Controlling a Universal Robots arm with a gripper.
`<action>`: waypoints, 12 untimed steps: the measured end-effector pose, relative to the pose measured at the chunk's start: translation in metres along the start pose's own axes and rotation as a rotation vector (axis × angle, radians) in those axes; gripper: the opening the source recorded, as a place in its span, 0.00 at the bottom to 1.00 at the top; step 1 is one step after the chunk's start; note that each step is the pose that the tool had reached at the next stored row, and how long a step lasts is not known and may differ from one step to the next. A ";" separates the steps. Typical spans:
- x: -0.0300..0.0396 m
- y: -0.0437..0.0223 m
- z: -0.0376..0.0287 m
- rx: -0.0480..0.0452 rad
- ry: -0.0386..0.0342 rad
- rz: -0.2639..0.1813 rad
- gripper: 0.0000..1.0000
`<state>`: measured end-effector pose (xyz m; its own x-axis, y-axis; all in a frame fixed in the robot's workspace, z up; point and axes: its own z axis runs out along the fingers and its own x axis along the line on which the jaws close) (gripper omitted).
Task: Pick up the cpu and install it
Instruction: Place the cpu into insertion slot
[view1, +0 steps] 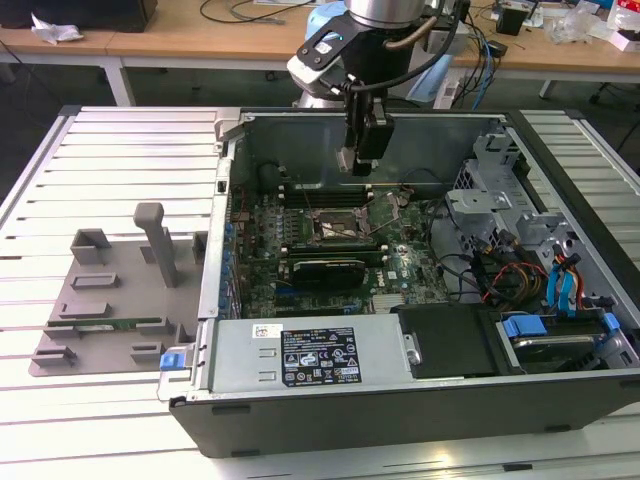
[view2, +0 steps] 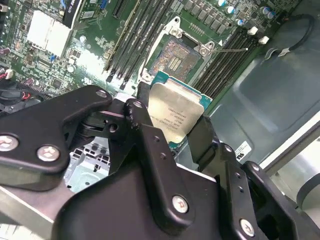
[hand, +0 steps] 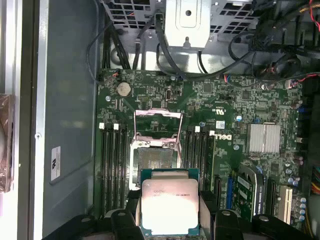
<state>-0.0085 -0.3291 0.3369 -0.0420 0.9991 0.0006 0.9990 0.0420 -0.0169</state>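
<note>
The pincer (view1: 352, 162) hangs inside the open computer case (view1: 420, 425), pinching the cpu (hand: 169, 207) by two opposite edges, silvery top turned toward the wrist cameras. The chip is up in the air above the motherboard (hand: 240, 100), close by the bare socket (hand: 154, 159), whose metal frame (hand: 158, 120) stands flipped open. The case sits on a slatted table (view1: 120, 150).

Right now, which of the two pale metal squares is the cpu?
The cpu is the smooth silvery one with a green rim, clamped in the gripper above the open socket. The other, a ribbed heatsink, is fixed to the motherboard.
</note>
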 end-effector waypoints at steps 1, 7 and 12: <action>0.0000 0.0000 0.0000 -0.0001 0.0000 0.000 0.55; 0.0000 0.0001 0.0039 0.0000 0.0000 0.000 0.55; 0.0000 0.0002 0.0077 0.0000 -0.0001 0.000 0.55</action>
<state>-0.0085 -0.3291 0.3292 -0.0417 0.9991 0.0006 0.9990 0.0417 -0.0169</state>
